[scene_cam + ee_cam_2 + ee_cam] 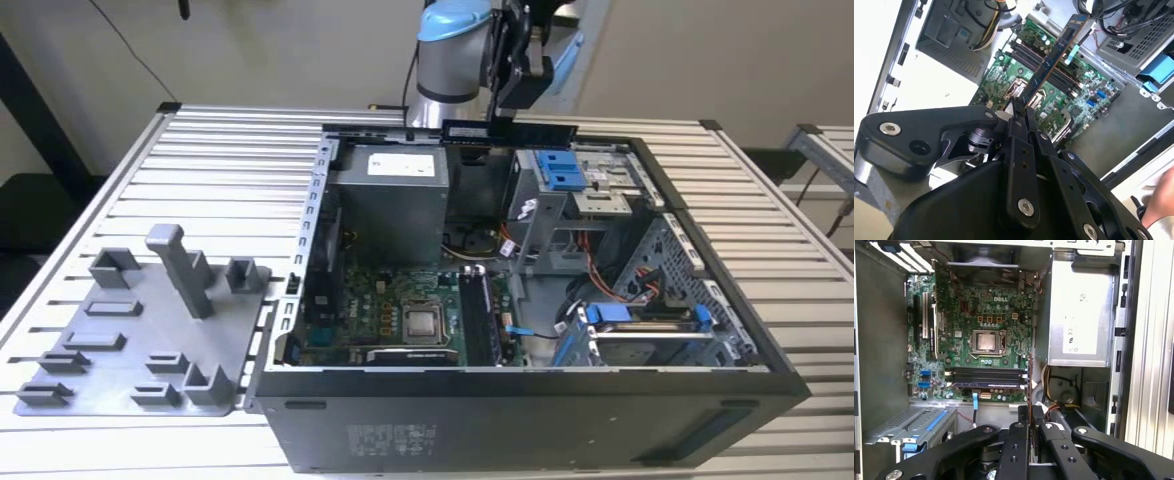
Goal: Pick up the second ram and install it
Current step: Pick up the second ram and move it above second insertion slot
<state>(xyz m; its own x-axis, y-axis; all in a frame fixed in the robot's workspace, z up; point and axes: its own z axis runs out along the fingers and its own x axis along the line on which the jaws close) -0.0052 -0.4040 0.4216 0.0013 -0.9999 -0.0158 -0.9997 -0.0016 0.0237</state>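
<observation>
Open case on the tabletop, board down inside. Claw hangs high over the case's far edge, pinched tight on the ram. It lies level, with the slots well below and running crosswise to it.

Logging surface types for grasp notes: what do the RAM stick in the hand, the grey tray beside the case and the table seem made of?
The second ram, clamped in the hand: thin, flat, dark-blue circuit laminate, apparently rigid, slight sheen. The grey tray: uniform matte grey, blocky posts, probably plastic. The table: pale ribbed slats, dull metallic shine, likely aluminium.
</observation>
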